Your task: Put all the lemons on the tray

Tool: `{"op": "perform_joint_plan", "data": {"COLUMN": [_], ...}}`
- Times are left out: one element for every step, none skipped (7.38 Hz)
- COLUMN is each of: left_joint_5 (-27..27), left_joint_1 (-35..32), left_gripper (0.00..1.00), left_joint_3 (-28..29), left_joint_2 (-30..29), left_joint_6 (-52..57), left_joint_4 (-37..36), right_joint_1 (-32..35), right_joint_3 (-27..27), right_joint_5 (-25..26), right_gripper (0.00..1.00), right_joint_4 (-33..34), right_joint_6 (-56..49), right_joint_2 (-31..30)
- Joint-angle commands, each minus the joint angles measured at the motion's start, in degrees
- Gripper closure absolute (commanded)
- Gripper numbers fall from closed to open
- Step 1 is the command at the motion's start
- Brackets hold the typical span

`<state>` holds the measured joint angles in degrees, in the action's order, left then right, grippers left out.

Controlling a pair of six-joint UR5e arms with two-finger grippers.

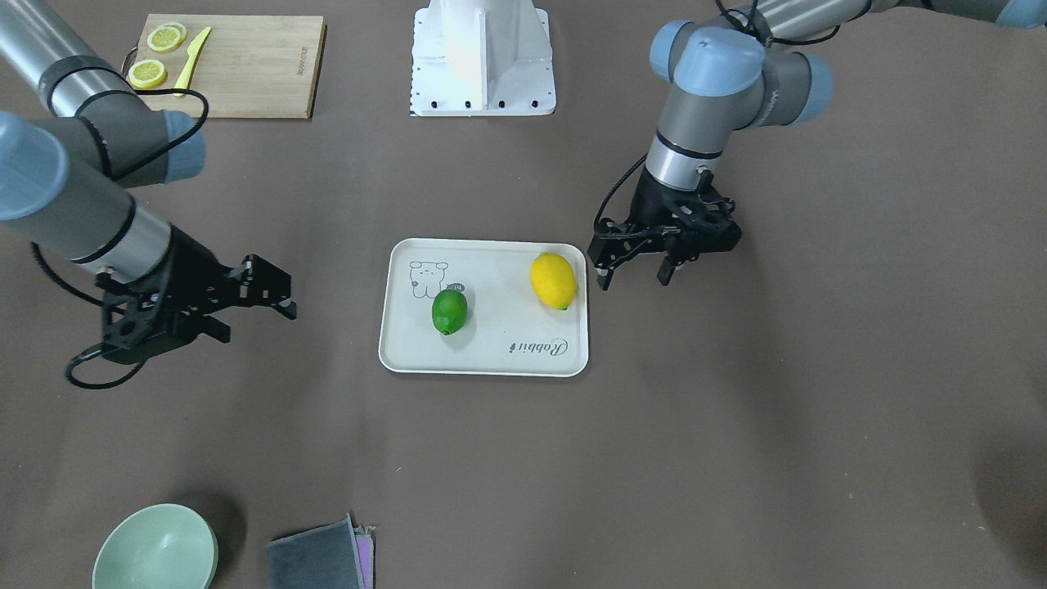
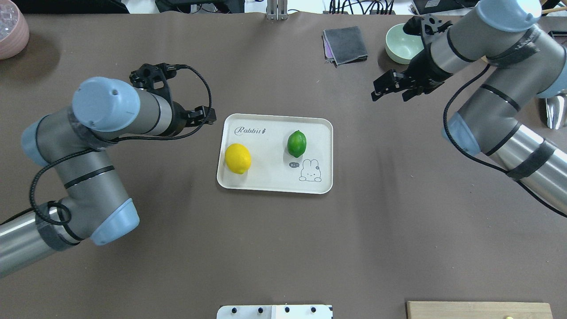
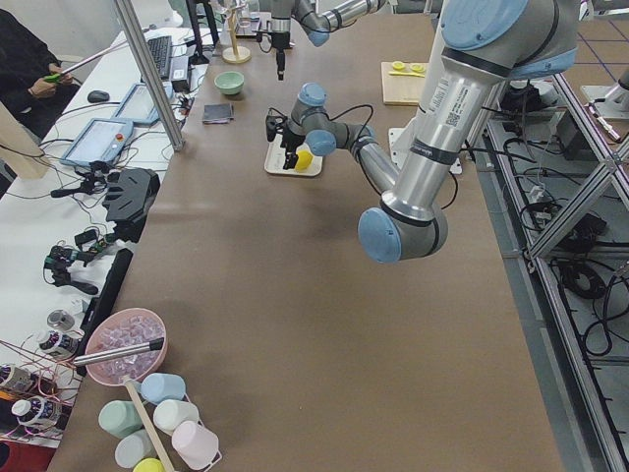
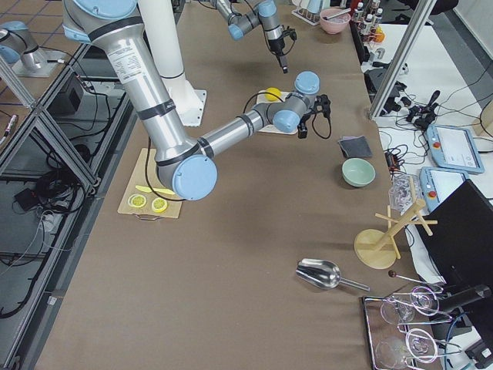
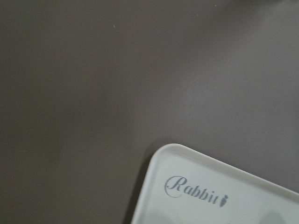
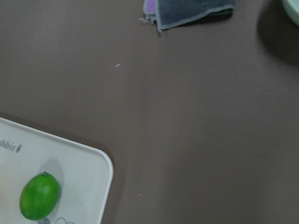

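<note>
The bright yellow lemon (image 1: 554,281) (image 2: 238,158) and the glossy green lemon (image 1: 449,311) (image 2: 297,143) both lie on the off-white tray (image 1: 491,360) (image 2: 270,182), apart from each other. My left gripper (image 1: 636,280) (image 2: 204,116) is open and empty, raised just outside the tray's corner nearest the yellow lemon. My right gripper (image 1: 258,321) (image 2: 390,92) is open and empty, well off the tray's other side. The left wrist view shows only the tray's "Rabbit" corner (image 5: 196,205). The right wrist view shows the green lemon (image 6: 39,197) on the tray (image 6: 88,163).
A wooden cutting board (image 1: 245,69) with lemon slices and a yellow knife lies near the robot base (image 1: 483,57). A pale green bowl (image 1: 155,550) and a folded grey cloth (image 1: 323,556) sit at the operators' edge. A pink bowl (image 2: 11,31) stands at a far corner.
</note>
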<state>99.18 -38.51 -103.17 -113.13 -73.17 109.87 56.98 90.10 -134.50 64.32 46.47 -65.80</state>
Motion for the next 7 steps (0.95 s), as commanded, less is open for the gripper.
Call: {"op": "perform_joint_plan", "data": {"left_joint_5": [2.57, 5.12, 5.23, 5.67, 11.67, 20.44, 23.83], "left_joint_1": [-5.67, -7.61, -7.89, -9.90, -14.36, -22.32, -31.36], "left_gripper": [0.03, 0.03, 0.03, 0.03, 0.03, 0.03, 0.03], "left_joint_3": [-3.61, -3.19, -2.22, -2.13, -2.13, -0.65, 1.02], "left_joint_2": [9.29, 12.63, 18.58, 25.43, 30.63, 34.77, 37.43], "left_joint_6": [11.61, 12.43, 13.13, 17.32, 25.19, 33.71, 46.58], "left_joint_4": [0.78, 5.22, 10.83, 16.72, 16.43, 16.25, 15.99], "right_joint_1": [4.89, 6.64, 9.53, 12.95, 16.03, 19.71, 22.97], "right_joint_3": [0.08, 0.34, -0.18, -1.58, -2.72, -2.56, -2.47], "right_joint_5": [-4.27, -3.49, -3.40, -2.88, -1.57, -1.38, 0.62], "right_gripper": [0.00, 0.00, 0.00, 0.00, 0.00, 0.00, 0.00], "right_joint_4": [-0.50, -2.77, -3.92, -3.32, -3.32, -1.75, 1.48], "right_joint_6": [-5.41, -7.78, -12.50, -20.90, -28.55, -34.20, -41.91], "right_joint_2": [-5.72, -8.62, -12.39, -15.38, -18.46, -21.71, -23.66]}}
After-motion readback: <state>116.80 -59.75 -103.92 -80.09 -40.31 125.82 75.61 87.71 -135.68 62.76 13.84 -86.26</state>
